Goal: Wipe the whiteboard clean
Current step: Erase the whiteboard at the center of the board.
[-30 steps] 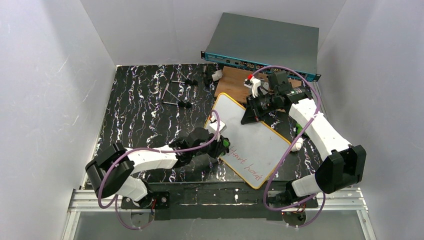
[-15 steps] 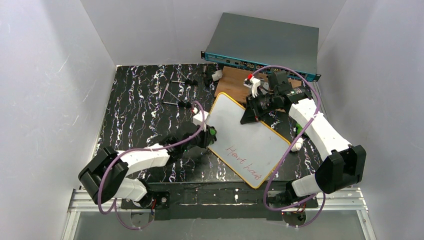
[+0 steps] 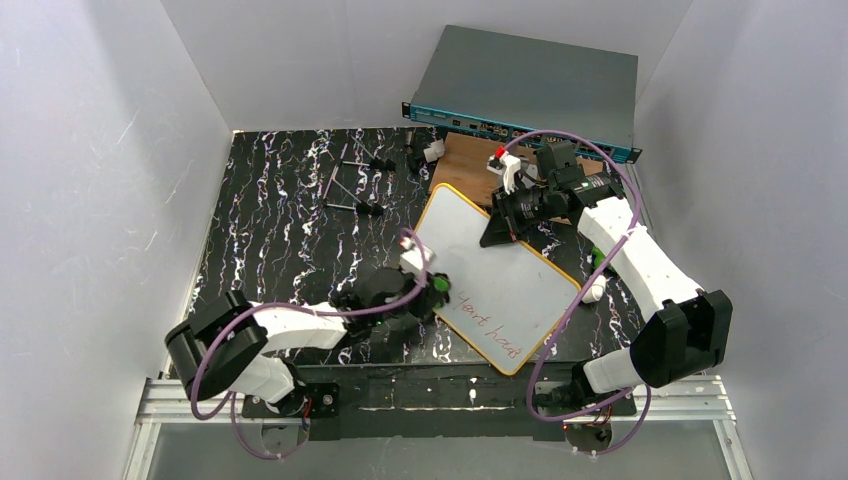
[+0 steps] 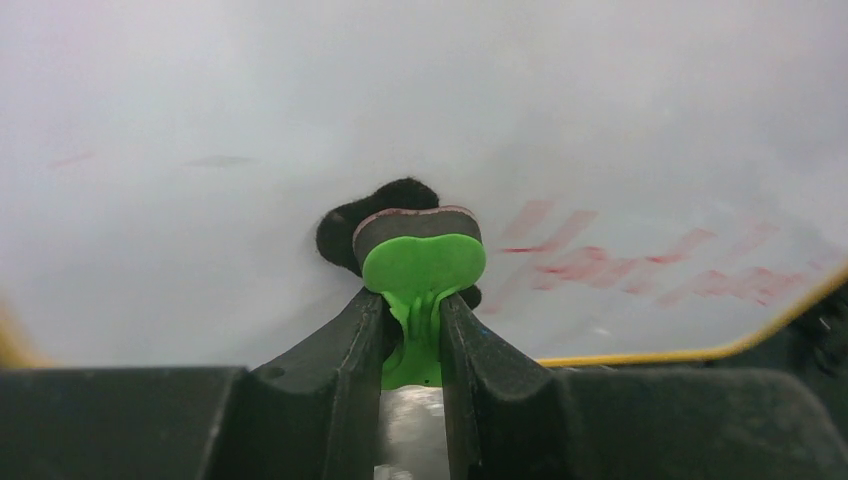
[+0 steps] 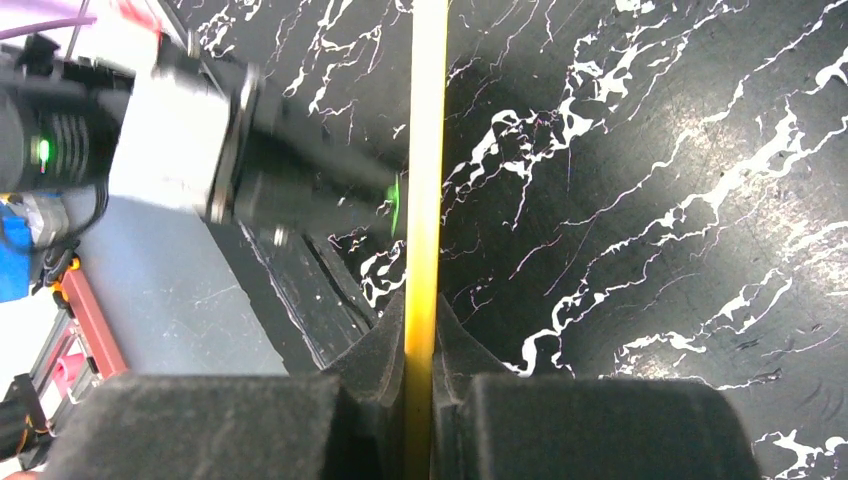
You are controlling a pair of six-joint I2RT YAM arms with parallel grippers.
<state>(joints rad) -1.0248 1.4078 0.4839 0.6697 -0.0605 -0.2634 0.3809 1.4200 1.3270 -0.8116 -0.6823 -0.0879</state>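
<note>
The whiteboard [image 3: 505, 270] with its orange-yellow frame lies tilted at mid-table, red handwriting [image 3: 490, 325] near its front corner. My left gripper [image 3: 436, 290] is shut on a green eraser [image 4: 423, 262] whose dark felt pad presses on the white surface [image 4: 300, 120], just left of the red writing [image 4: 640, 270], near the board's frame [image 4: 640, 352]. My right gripper [image 3: 497, 232] is shut on the board's far edge; in the right wrist view the yellow frame [image 5: 427, 150] runs straight between its closed fingers [image 5: 380, 345], gripper [image 5: 420, 330].
A plain wooden board [image 3: 470, 165] lies behind the whiteboard, and a grey rack unit [image 3: 530, 90] stands at the back. Metal tools [image 3: 350, 185] lie at the back left. A small white object [image 3: 595, 292] sits by the board's right edge. White walls enclose the table.
My left gripper with the eraser went up along the board's left edge, then came back down toward the red writing. The right gripper and the board stayed still.
</note>
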